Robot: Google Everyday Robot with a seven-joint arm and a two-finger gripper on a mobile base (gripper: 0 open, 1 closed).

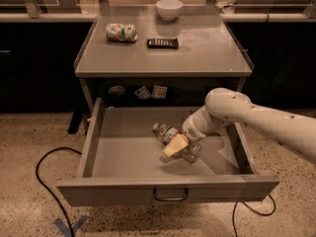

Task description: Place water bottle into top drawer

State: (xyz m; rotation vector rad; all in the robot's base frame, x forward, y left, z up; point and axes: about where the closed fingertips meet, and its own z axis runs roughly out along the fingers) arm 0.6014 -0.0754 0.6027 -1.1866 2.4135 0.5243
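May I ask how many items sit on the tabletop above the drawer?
3: a crushed can back left, a dark flat bar right of it, a white bowl at the rear edge. None looks hidden. The gripper is down in the drawer, at the water bottle.
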